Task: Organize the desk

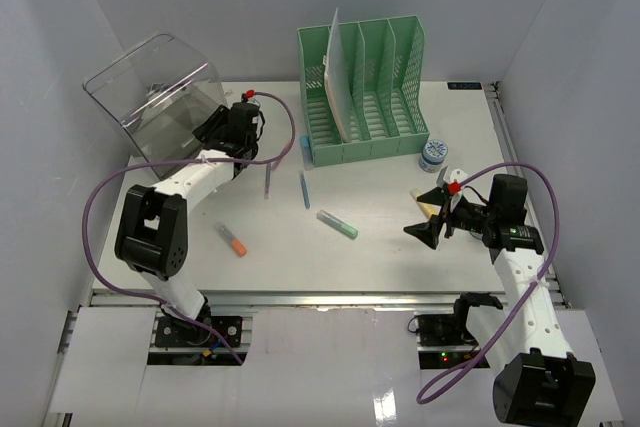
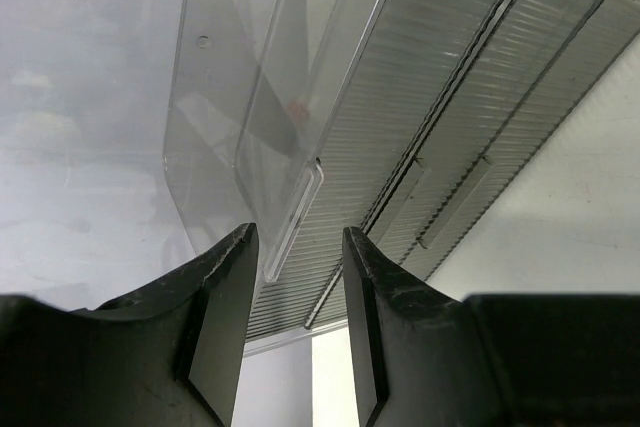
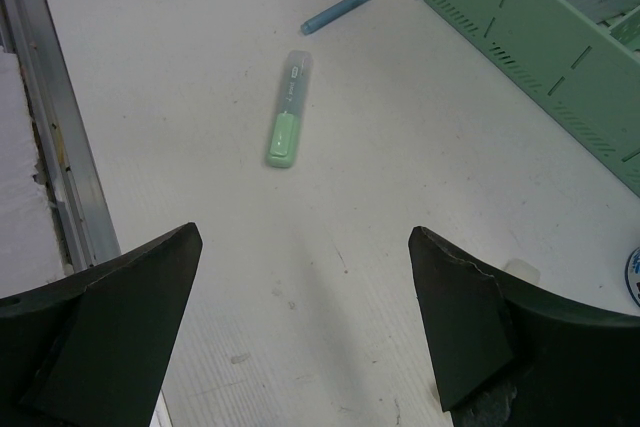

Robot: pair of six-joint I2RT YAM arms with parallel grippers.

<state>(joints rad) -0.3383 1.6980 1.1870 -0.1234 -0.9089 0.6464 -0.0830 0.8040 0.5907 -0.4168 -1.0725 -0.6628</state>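
**Pens loose on the desk, both arms over it**

We see the desk [image 1: 400,257] as a white tabletop filling the middle of the top view, with pale walls on three sides and a metal rail [image 1: 330,297] along its near edge.

At the back left sits a clear plastic box [image 1: 155,97]. A green file rack [image 1: 365,97] stands at the back centre, and a white sheet [image 1: 340,77] is upright in its leftmost slot.

The left gripper [image 1: 225,132] is at the box's right side. In its wrist view its jaws stand a narrow gap apart, facing the box's ribbed wall [image 2: 420,127]. We cannot tell whether the box's edge lies between them.

The right gripper [image 1: 425,214] hangs over the right half of the desk with its jaws spread wide and nothing between them. Through the gap, its wrist view shows bare tabletop [image 3: 330,277].

Loose items lie apart on the desk:
- A green highlighter [image 1: 338,224] near the centre.
- A blue pen [image 1: 304,190] in front of the rack.
- A grey pen [image 1: 268,182] just left of the blue one.
- An orange marker [image 1: 232,240] nearer the rail on the left.
- A small round blue-and-white tin [image 1: 434,156] by the rack's right front corner.
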